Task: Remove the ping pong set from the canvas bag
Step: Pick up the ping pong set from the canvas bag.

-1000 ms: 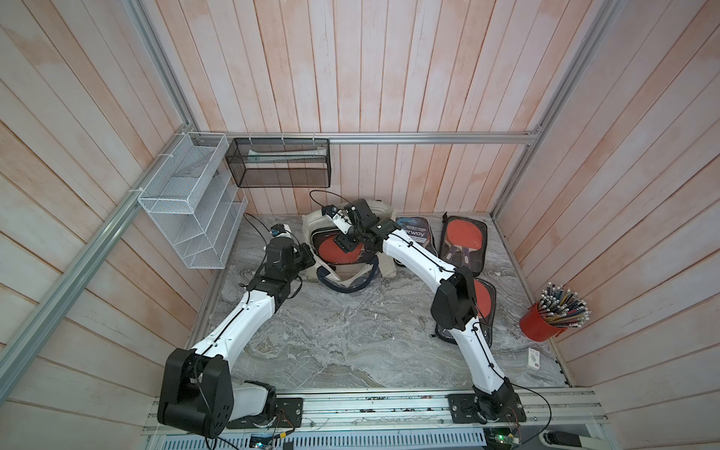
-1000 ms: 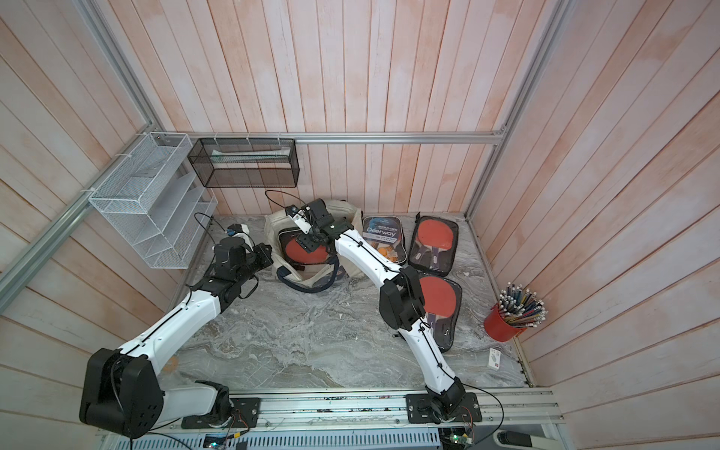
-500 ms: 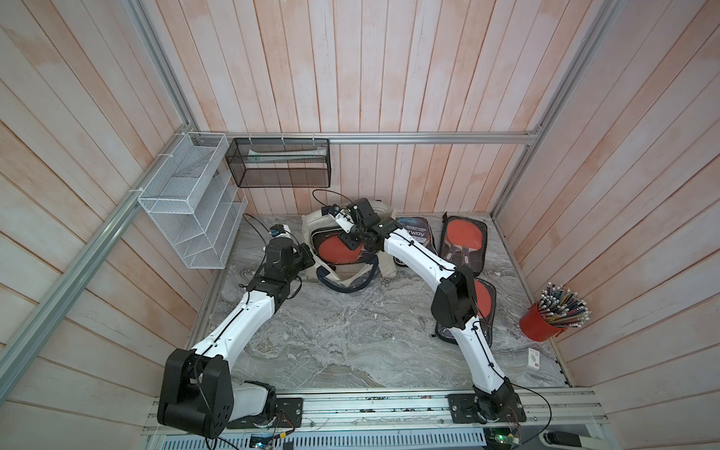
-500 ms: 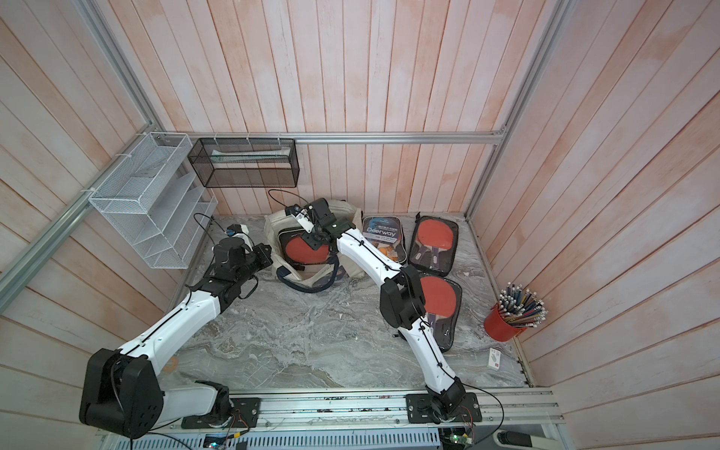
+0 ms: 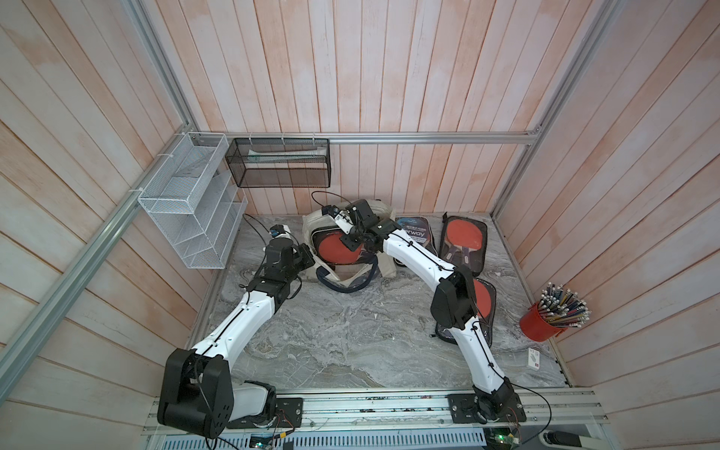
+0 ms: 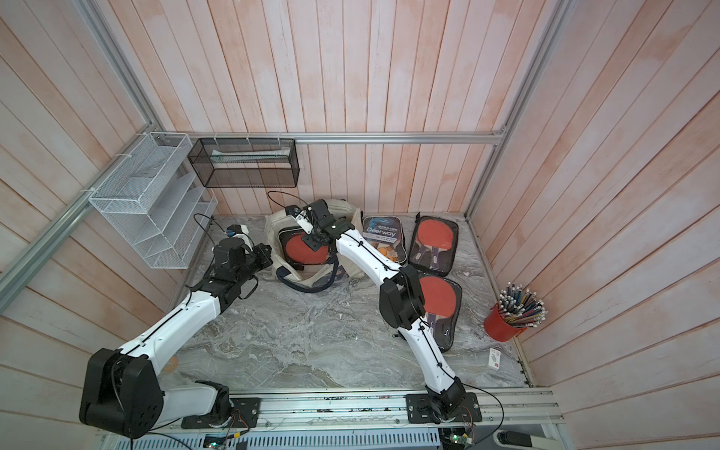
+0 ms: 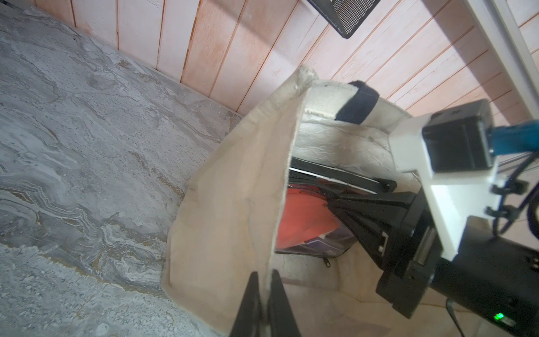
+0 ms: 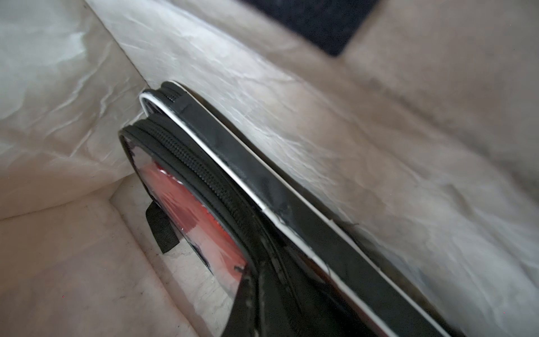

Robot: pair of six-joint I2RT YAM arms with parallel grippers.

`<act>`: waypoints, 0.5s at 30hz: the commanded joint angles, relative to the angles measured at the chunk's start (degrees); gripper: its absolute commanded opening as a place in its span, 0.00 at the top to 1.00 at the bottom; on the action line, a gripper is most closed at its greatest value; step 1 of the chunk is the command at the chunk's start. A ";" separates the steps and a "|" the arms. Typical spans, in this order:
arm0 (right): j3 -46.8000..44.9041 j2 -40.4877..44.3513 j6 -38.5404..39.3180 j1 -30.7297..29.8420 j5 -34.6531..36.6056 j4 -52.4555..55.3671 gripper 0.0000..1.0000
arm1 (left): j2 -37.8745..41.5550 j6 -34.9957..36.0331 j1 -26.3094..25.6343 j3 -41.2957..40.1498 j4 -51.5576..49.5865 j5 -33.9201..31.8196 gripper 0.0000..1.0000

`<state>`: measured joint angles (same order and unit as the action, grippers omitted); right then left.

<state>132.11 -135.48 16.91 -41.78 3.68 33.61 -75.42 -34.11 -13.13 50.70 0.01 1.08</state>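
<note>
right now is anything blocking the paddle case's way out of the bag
Nothing visible: the right gripper is shut on the paddle case, and the left gripper pinches the canvas bag rim, holding its mouth open.

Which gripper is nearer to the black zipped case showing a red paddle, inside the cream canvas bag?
Right. The right gripper is inside the cream canvas bag, shut on the black zipped case; the left gripper pinches the bag's side wall, apart from the case.

Both top views look steeply down on the whole table (image 5: 350, 343) — wrist cameras, close in, share the canvas bag (image 7: 227, 189)
</note>
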 commanded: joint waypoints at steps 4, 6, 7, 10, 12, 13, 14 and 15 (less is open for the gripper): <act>-0.45 7.88 -0.99 -0.59 3.28 -3.53 1.00 | 0.68 -0.17 0.31 -0.95 0.52 -0.12 1.00; -0.40 9.55 -0.75 -1.01 4.21 -3.77 1.00 | 0.57 -0.25 0.29 -0.91 0.65 -0.03 1.00; -0.41 10.51 -0.70 -1.26 4.56 -3.88 1.00 | 0.51 -0.26 0.35 -0.87 0.60 -0.03 1.00; -0.37 13.10 -0.76 -1.81 5.29 -4.17 1.00 | 0.51 -0.43 0.35 -0.86 0.74 0.06 1.00; -0.12 14.67 -0.87 -2.10 5.93 -4.30 1.00 | 0.45 -0.43 0.37 -0.73 0.69 0.14 1.00; 0.10 15.46 -0.90 -2.17 6.24 -4.35 1.00 | 0.53 -0.43 0.36 -0.73 0.61 0.06 1.00; 0.67 15.97 -1.07 -2.17 6.54 -4.10 1.00 | 0.58 -0.43 0.33 -0.71 0.60 0.06 1.00; 1.40 16.56 -1.20 -2.17 7.13 -3.84 1.00 | 0.49 -0.43 0.35 -0.62 0.60 0.06 1.00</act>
<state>130.78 -122.72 16.64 -43.66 8.12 33.43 -75.42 -34.15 -13.13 50.68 0.08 1.13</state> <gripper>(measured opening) 0.048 0.088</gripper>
